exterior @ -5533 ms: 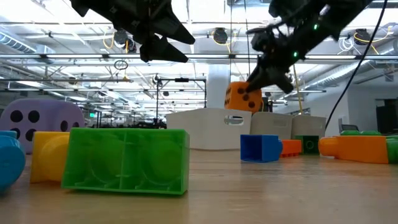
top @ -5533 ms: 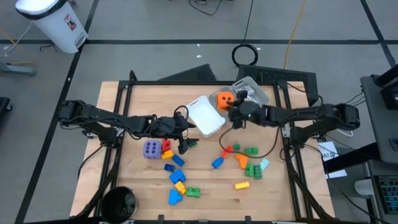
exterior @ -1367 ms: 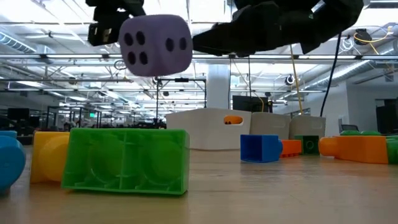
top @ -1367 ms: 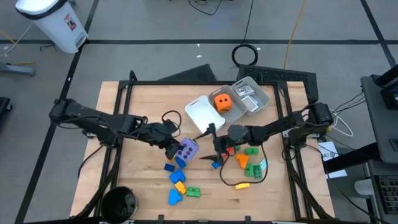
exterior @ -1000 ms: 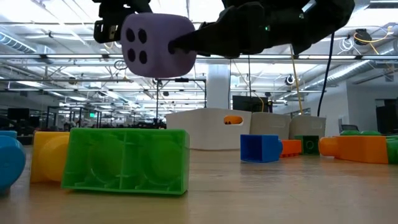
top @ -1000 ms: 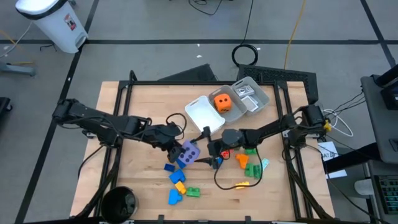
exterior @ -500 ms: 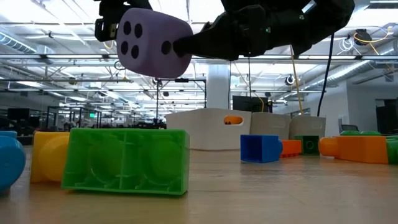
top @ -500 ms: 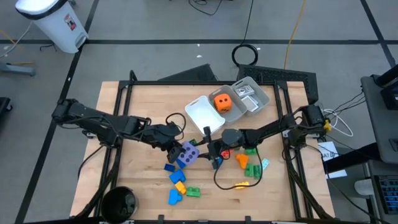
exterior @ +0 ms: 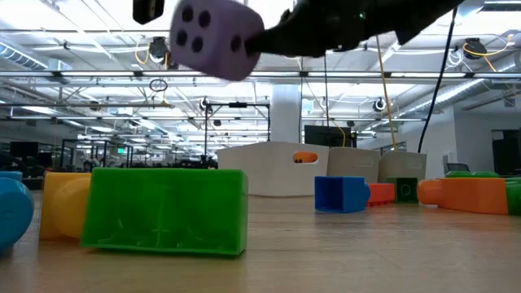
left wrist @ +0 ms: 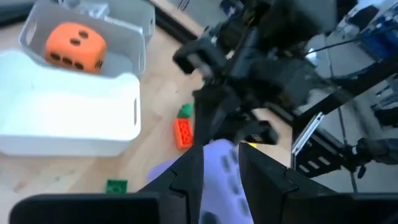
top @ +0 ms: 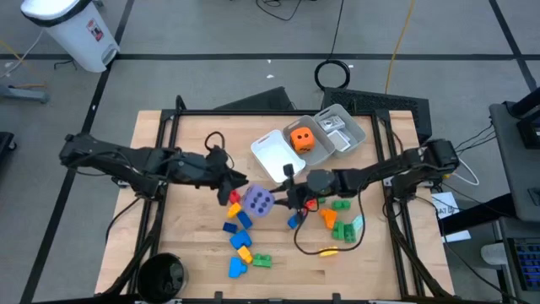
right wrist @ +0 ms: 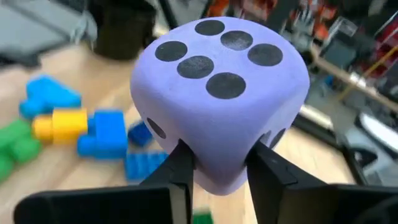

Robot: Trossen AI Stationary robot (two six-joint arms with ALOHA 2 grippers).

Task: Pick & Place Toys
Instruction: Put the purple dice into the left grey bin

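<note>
Right pincer (right wrist: 217,163) clamped the purple die (top: 258,201) from its right side, aloft over the bench's middle; left pincer (left wrist: 219,167), close beside it, looked part open with its grip unclear. Seemingly light and soft, the die suited opposite flat faces.

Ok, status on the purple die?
Right hand shut on purple die, held off the table. Left hand close beside it. Orange die sits in grey tray.
</note>
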